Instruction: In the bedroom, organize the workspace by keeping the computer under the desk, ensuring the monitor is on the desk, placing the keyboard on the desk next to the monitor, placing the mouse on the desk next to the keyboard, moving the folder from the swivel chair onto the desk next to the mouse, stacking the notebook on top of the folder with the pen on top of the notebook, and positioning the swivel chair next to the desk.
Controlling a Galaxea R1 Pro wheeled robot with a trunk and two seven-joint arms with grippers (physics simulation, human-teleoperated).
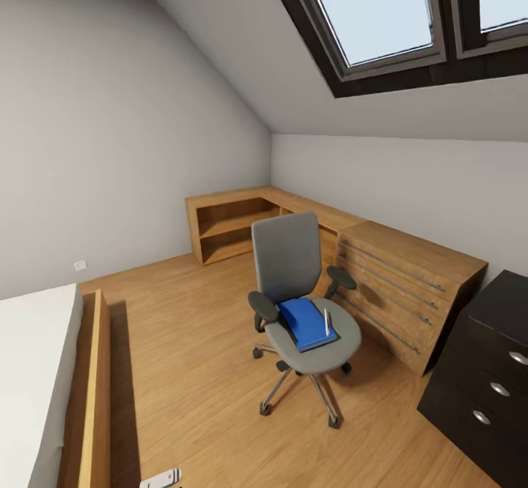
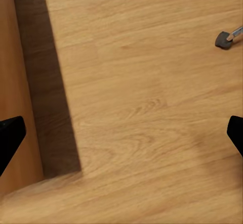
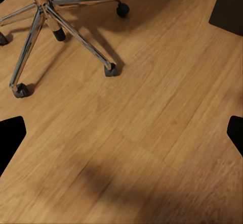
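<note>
Attic bedroom with pale sloped walls, a dark-framed skylight (image 1: 389,11) and a light wooden plank floor (image 1: 198,356). Big items first: a white-topped bed in a wooden frame (image 1: 44,385) at our near left, a light wooden L-shaped shelf-and-drawer unit (image 1: 367,260) in the far corner, a black drawer cabinet (image 1: 491,370) at our right.

In front of the wooden unit stands the swivel chair (image 1: 290,268), grey padded seat and back, black armrests, chrome star base on casters. The desk, monitor, computer, keyboard and mouse are not to be placed from here.

On the chair seat lies the flat bright blue folder (image 1: 306,323), and on it, toward its right edge, a thin short whitish pen (image 1: 326,321). A dark sliver peeks from under the folder's left side, maybe the notebook, but we cannot tell.

We read the step in hand as the approach to the chair to pick up the folder stack; nothing is lifted yet.

The left gripper (image 2: 121,133) points at bare floor by the bed frame, its dark fingertips (image 2: 10,135) spread wide at the frame edges, nothing between them. The right gripper (image 3: 121,133) is likewise spread wide and empty, above floor near the chair's chrome base (image 3: 45,16), well apart from it.

Next move, in our judgement: roll closer, square up to the seat and raise an arm to seat height. The pen sits loose, so likely take it off first or keep the folder level.
</note>
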